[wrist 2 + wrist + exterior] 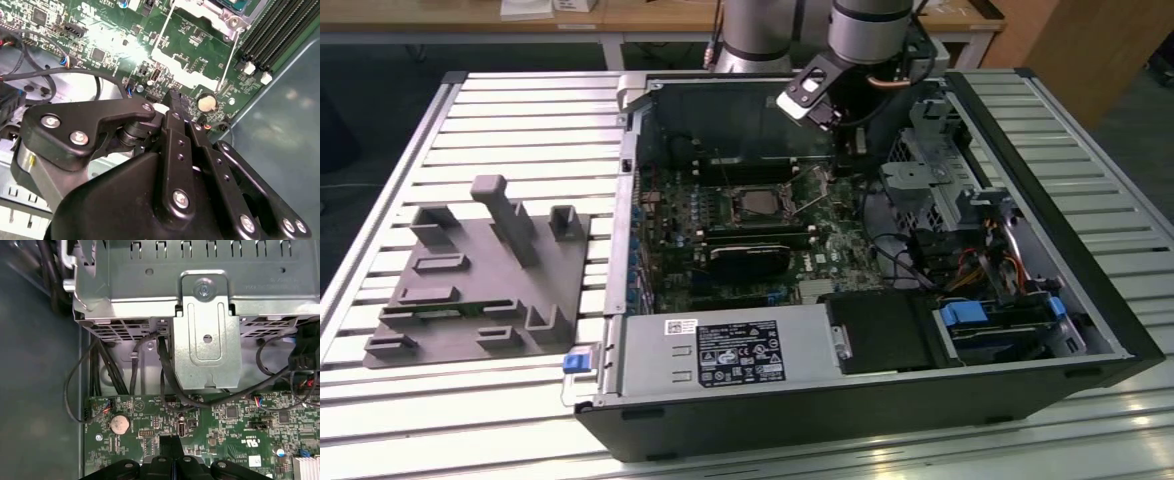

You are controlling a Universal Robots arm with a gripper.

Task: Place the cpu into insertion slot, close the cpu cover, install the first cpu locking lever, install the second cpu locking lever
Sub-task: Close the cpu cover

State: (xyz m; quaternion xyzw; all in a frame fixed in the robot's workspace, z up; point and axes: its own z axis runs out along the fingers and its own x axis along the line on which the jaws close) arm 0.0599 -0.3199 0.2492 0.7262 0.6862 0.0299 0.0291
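An open computer case lies on the slatted table, its green motherboard [761, 240] facing up. The insertion slot [754, 203] is a small square with a silver rim. The pale grey square in its centre looks like the cpu [754, 207]. One corner of the silver cpu cover [220, 12] lies flat over the slot. A thin wire locking lever [231, 55] juts out from that corner. My gripper [851, 165] hangs inside the case on the exterior view's right of the slot, apart from it. Both wrist views show its black fingertips [175, 97] [172, 445] pressed together, shut, just above the board.
A metal drive bracket [205, 340] and black cables [165, 370] stand close in front of the fingers. A coin battery [206, 102] sits beside the tips. Long black memory slots [280, 30] run past the socket. A grey fixture plate [480, 270] lies outside the case.
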